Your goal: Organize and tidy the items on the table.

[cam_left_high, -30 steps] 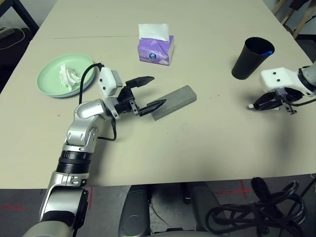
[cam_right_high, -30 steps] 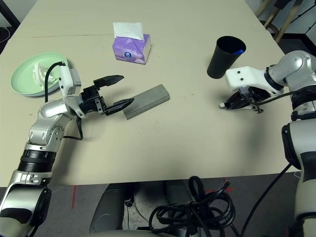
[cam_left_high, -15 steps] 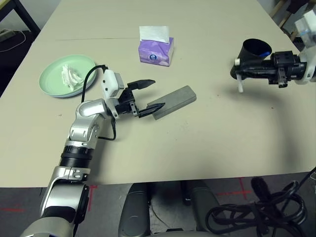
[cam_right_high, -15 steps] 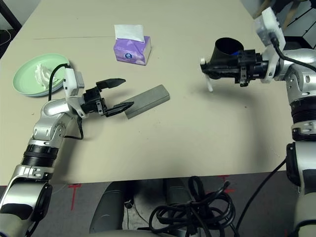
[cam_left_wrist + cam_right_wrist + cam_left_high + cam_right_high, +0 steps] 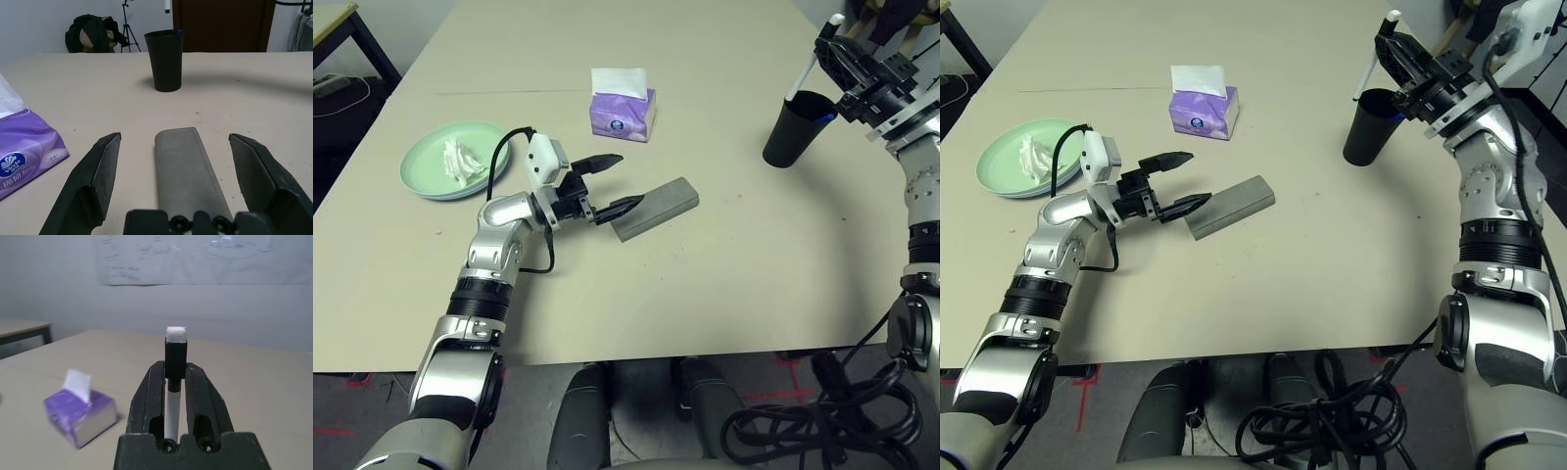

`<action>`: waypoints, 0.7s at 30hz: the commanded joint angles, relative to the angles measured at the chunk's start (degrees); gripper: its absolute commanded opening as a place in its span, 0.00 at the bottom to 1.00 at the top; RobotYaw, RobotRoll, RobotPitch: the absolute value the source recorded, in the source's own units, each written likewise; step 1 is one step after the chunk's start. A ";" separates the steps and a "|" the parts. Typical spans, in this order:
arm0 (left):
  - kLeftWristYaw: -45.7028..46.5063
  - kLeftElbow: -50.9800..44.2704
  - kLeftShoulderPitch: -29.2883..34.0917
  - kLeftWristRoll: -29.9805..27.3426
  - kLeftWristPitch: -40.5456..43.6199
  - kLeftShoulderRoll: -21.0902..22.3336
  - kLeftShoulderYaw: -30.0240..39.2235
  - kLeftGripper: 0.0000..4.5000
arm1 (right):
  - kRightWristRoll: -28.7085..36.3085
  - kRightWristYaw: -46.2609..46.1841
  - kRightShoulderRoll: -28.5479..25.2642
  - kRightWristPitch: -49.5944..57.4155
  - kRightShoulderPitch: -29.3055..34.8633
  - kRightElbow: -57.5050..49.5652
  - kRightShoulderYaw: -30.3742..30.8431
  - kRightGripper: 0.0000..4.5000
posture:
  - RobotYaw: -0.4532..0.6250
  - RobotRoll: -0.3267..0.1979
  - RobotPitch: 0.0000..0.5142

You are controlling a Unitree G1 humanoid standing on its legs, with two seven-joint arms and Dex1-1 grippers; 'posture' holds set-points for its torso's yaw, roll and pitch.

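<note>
Plate [image 5: 426, 181] with tissue [image 5: 456, 162] on it at table [image 5: 705, 284] left. Tissue box [image 5: 623, 106] behind glasses case [image 5: 656, 207], mid-table. Cup [image 5: 795, 129] far right.

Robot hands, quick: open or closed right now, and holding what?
Left end effector: open, holding nothing, either side of the grey glasses case.
Right end effector: closed on the black-and-white pen.

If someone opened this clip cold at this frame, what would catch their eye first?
Probably the right gripper, raised above the black cup at the table's far right, shut on a black-and-white pen. Next, the left gripper, wide open near the table's middle, its fingers flanking the near end of the grey glasses case. Less striking: the purple tissue box and the green plate holding a crumpled tissue.
</note>
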 commanded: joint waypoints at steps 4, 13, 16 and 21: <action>-0.25 -0.51 0.00 0.62 -0.14 0.66 0.08 1.00 | -3.03 -12.35 0.16 6.14 -3.80 0.50 -1.15 0.09 | 0.38 0.62 0.21; -0.22 -0.61 -0.87 0.70 0.11 0.57 -0.10 1.00 | -5.87 -15.11 -1.14 11.52 -4.38 -0.64 0.95 0.09 | 0.39 0.62 0.23; -0.20 -0.80 -0.85 0.64 0.21 0.57 -0.09 1.00 | -6.47 -15.49 -0.76 11.65 -3.03 -0.86 0.79 0.09 | 0.38 0.62 0.23; -0.49 -0.80 -0.92 0.60 0.37 0.81 -0.08 1.00 | -6.72 -15.48 -0.09 11.47 -2.00 -1.37 0.80 0.09 | 0.38 0.62 0.24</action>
